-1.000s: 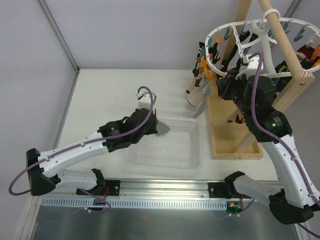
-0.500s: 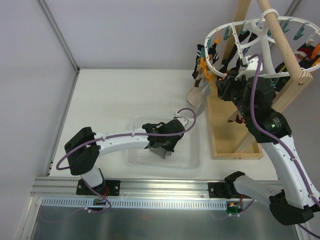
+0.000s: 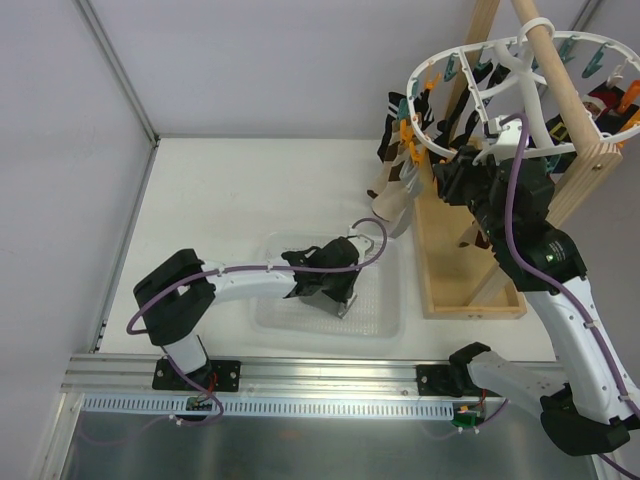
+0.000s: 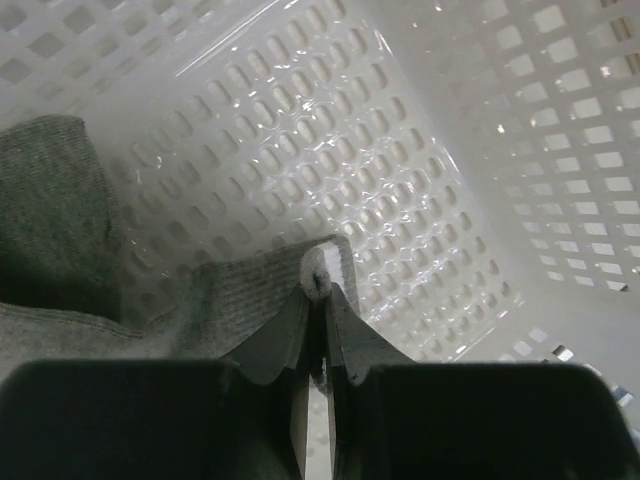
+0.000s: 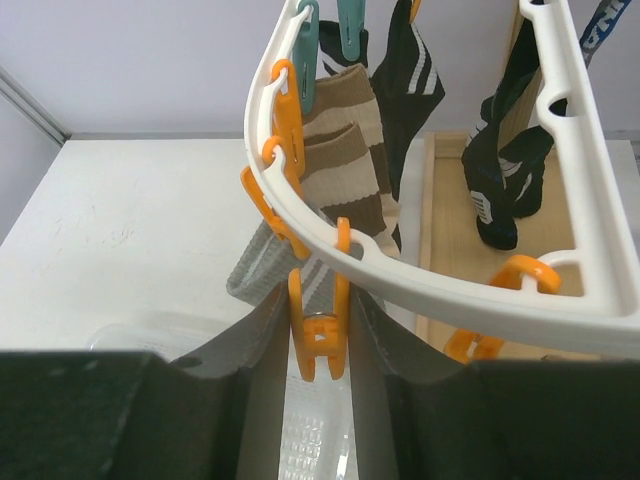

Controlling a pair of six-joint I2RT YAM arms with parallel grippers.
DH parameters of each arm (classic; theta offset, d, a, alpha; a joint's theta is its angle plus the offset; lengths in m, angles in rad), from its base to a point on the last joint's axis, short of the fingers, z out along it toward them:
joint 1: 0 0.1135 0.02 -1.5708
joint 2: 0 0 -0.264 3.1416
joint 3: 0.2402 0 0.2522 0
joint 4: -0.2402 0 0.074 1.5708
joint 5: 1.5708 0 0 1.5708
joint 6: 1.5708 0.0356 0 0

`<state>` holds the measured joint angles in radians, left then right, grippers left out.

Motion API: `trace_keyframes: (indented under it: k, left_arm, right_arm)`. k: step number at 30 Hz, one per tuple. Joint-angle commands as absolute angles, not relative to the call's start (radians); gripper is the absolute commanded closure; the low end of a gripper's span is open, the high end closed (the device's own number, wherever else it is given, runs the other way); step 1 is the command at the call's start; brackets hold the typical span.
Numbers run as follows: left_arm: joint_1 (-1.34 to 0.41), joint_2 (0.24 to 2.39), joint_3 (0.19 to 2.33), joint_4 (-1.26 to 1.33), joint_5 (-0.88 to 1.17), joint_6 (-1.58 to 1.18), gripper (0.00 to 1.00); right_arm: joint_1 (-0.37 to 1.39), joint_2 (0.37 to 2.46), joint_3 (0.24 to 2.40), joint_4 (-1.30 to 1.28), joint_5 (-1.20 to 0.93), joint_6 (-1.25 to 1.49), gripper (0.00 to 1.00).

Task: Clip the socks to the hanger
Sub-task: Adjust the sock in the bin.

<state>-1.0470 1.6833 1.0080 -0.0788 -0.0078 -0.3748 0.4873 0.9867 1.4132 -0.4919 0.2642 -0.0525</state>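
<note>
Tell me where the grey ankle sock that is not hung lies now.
Top view: the grey sock lies in the clear perforated plastic basket, left of the wooden frame, pinched by the left pincer.

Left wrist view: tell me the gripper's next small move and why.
Probably lift straight up. The left gripper is shut on the grey sock at its edge, down inside the basket, while the right gripper grips an orange clip on the hanger, seemingly ready to receive it.
</note>
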Motion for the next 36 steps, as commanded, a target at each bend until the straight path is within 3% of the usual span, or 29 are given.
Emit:
trace_keyframes:
  k: [1, 6, 11, 16, 17, 20, 21, 23, 31, 36]
  left_arm:
    - [-1.029, 1.664, 0.974, -0.003, 0.017, -0.364, 0.95]
    - [-1.023, 1.664, 0.951, 0.041, 0.023, -0.373, 0.93]
    - [-1.012, 1.657, 0.946, 0.054, 0.003, -0.371, 0.84]
    - [-0.999, 1.637, 0.945, 0.061, 0.003, -0.364, 0.64]
    - [-0.994, 1.631, 0.939, 0.061, 0.003, -0.364, 0.53]
    - [-0.989, 1.591, 0.916, 0.061, -0.034, -0.362, 0.38]
    - [-0.985, 1.576, 0.908, 0.061, -0.038, -0.364, 0.27]
    - [-0.98, 1.51, 0.869, 0.058, -0.054, -0.374, 0.19]
    - [-0.985, 1.252, 0.68, 0.058, -0.081, -0.353, 0.15]
    - [-1.055, 1.241, 0.63, 0.063, -0.094, -0.304, 0.18]
  right_arm:
    - [0.486, 0.988, 1.425, -0.502, 0.247, -0.04, 0.99]
    - [0.486, 1.002, 1.436, -0.52, 0.259, -0.041, 0.99]
    - [0.486, 1.008, 1.436, -0.517, 0.247, -0.041, 0.99]
    - [0.488, 1.025, 1.442, -0.511, 0.224, -0.037, 0.99]
    - [0.486, 1.028, 1.443, -0.514, 0.224, -0.035, 0.99]
    - [0.488, 1.032, 1.442, -0.509, 0.224, -0.034, 0.99]
    - [0.486, 1.034, 1.442, -0.508, 0.224, -0.037, 0.99]
    - [0.486, 1.042, 1.443, -0.503, 0.222, -0.041, 0.99]
    - [0.486, 1.052, 1.45, -0.517, 0.227, -0.057, 0.99]
    - [0.486, 1.049, 1.43, -0.515, 0.233, -0.071, 0.99]
